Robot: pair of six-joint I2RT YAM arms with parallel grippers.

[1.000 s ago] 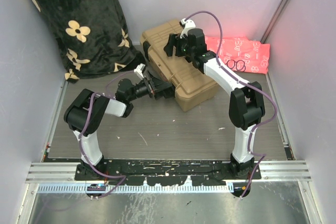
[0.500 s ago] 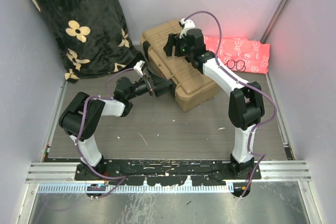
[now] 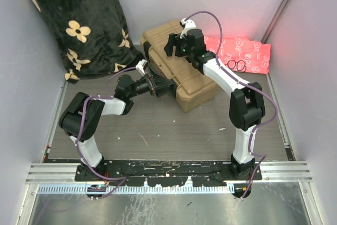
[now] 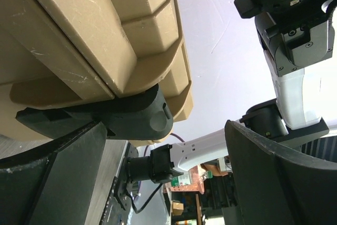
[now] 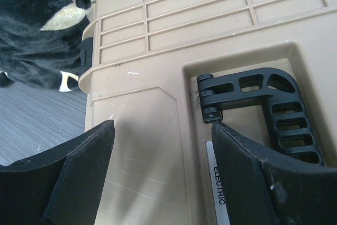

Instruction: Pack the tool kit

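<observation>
Top external view: tan hard-plastic rectangular toolbox [image 3: 181, 77] lies at 12 o'clock on the grey table [image 3: 174, 125], lid down, with a black floral blanket [image 3: 79, 19] at 10 o'clock and a pink patterned cloth [image 3: 245, 51] at 2 o'clock. The left gripper [image 3: 163, 86] is at the box's 8 o'clock side; the right gripper [image 3: 170, 47] hangs over the lid. No loose tools are seen on the table. Left wrist view: the claw stands wide apart and empty, with a black plastic latch [image 4: 131, 117] on the box wall just ahead at 9 o'clock. Whether that latch is fastened cannot be told. Right wrist view: the claw is apart, holding nothing, over the ribbed lid [image 5: 210, 9], with the black folding handle [image 5: 263, 109] flat in its recess at 2 o'clock. Assessment: packing appears largely done, with the lid shut; securing the latches probably remains.
</observation>
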